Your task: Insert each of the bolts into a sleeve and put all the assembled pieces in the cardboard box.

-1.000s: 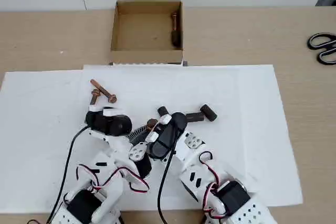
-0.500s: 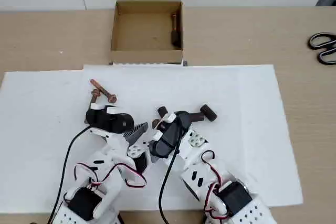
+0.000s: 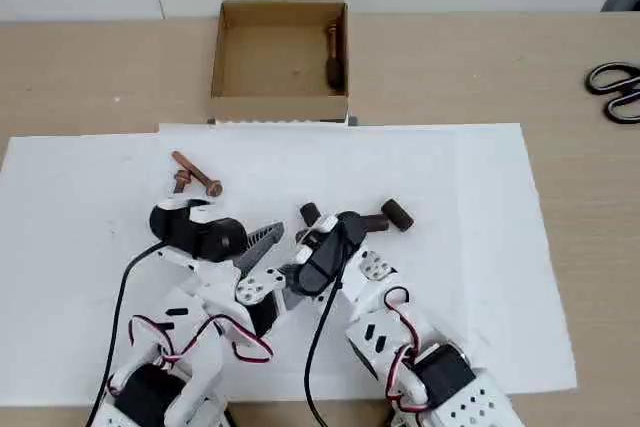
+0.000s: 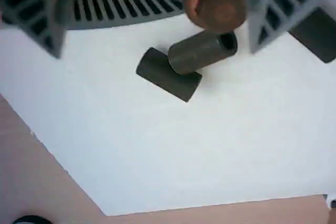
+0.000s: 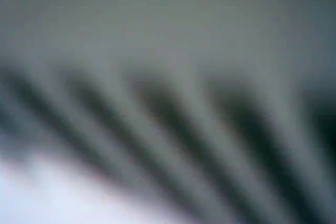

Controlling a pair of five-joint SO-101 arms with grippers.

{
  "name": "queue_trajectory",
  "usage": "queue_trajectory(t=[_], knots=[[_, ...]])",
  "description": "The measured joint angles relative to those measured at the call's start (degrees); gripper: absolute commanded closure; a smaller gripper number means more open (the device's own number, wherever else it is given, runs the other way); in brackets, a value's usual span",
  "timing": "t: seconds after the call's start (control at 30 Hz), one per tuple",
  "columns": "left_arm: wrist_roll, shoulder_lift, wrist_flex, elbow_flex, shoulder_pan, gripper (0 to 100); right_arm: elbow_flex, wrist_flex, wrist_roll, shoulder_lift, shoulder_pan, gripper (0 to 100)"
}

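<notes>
Copper bolt (image 4: 216, 3) sits between left gripper (image 4: 155, 46) fingers, released wide; left arm has shifted left since earlier; right gripper (image 3: 306, 236) at bolt, grip can't tell; sleeves (image 4: 202, 52) on paper (image 4: 157, 145) just beyond

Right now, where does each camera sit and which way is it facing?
High view: fixed above the table, looking down on the cardboard box, white sheet and both arms.
Left wrist view: on the left arm, looking past its open left gripper at a bolt head and two sleeves.
Right wrist view: on the right arm, too blurred to tell more.
Shared: high and left wrist views both show those sleeves.
</notes>
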Motion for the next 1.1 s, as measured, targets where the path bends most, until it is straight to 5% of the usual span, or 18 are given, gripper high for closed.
queue_trajectory(t=[0.07, 0.33, 0.7, 0.93, 1.1], knots=[[-1.3, 0.0, 0.0, 0.0, -2.1, 100, 0.0, 0.0, 0.0, 0.0, 0.7, 99.5], [-5.4, 0.0, -0.2, 0.8, -8.9, 99, 0.0, 0.0, 0.0, 0.0, 1.8, 99.5], [-11.1, 0.0, -0.2, 10.8, -15.1, 99, -2.8, -0.6, 0.0, 0.8, 12.1, 99.5], [-11.9, 0.0, -0.2, 13.1, -19.1, 99, -17.1, -0.7, -0.8, 17.0, 16.6, 99.5], [-24.9, 0.0, -0.2, 13.1, -23.0, 99, -34.4, -0.7, -3.8, 36.7, 16.9, 99.5]])
